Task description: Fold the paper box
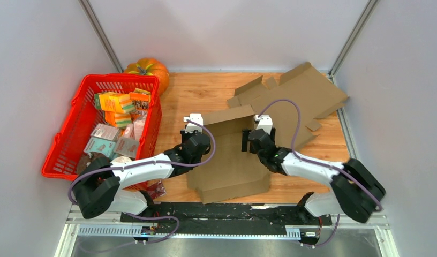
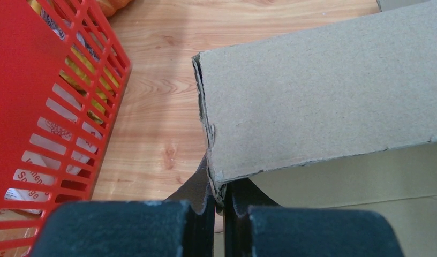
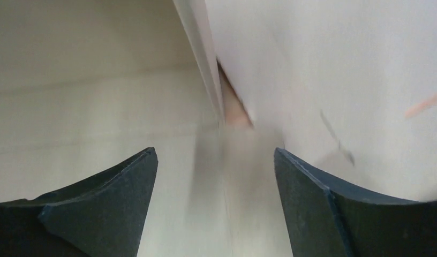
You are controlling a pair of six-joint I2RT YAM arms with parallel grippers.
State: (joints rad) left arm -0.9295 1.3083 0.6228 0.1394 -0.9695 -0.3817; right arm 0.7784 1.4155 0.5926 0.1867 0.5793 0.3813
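The paper box (image 1: 230, 160) lies on the wooden tabletop (image 1: 205, 91) just to the right of the red basket (image 1: 61, 134). It is only partly formed: a broad panel lies flat and 1 wall (image 1: 227, 115) stands up along its far edge. The left jaws are clenched on that wall at the end nearest the basket, and the left wrist view shows the corrugated edge (image 2: 208, 123) pinched between them. The right jaws, at the wall's end farther from the basket, stand wide apart and grasp nothing. A thin board edge (image 3: 205, 64) runs between them, though that view is too blurred to tell whether it touches either side. The box is likely very light, so a push from 1 side alone would probably slide it across the tabletop, and 2 holds seem wise. The board should be stiff across each panel and give way only along its scored creases. The edge in the left jaws already looks frayed, so a hard pinch could crush it. The best holds are probably low on a wall, close to a crease and away from loose flap tips, because the smooth face may slip. A flat cardboard sheet (image 1: 307, 96) lies beyond the box, well apart from the basket.
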